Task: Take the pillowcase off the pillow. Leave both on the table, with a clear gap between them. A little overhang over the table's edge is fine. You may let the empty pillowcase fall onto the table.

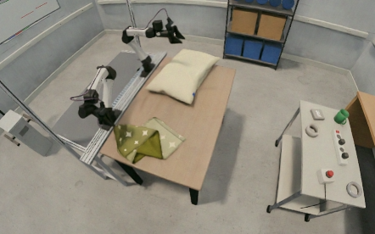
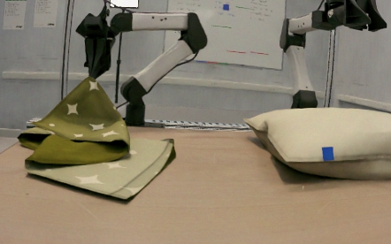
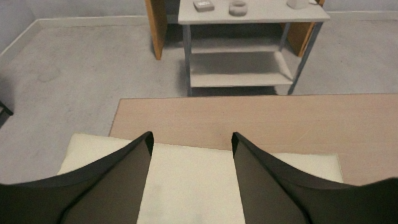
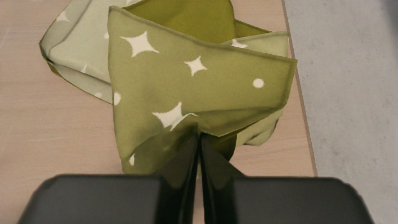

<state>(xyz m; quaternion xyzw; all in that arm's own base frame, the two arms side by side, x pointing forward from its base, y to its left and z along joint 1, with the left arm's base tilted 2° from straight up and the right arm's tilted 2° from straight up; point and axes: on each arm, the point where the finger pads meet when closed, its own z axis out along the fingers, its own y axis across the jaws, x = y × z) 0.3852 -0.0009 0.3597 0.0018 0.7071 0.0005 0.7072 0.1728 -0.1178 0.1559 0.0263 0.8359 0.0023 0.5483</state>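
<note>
The bare cream pillow (image 1: 183,76) (image 2: 355,133) (image 3: 192,185) lies on the table (image 1: 209,127) (image 2: 209,199) (image 3: 200,120). The olive and pale green pillowcase (image 1: 149,142) (image 2: 76,124) (image 4: 215,95) lies crumpled at the other end, with a wide gap of bare table between them. My right gripper (image 1: 112,125) (image 2: 92,77) (image 4: 199,136) is shut on the pillowcase and holds one part of it up in a peak, while the rest lies folded on the table. My left gripper (image 1: 181,40) (image 2: 378,27) (image 3: 192,134) is open and empty, high above the pillow.
A blue patch (image 1: 193,94) (image 2: 327,153) marks one pillow corner. The arms stand on a metal rail (image 1: 125,99) along one long table edge. A white trolley (image 1: 312,157) (image 3: 250,16) with small items and a shelf rack (image 1: 257,36) stand away from the table.
</note>
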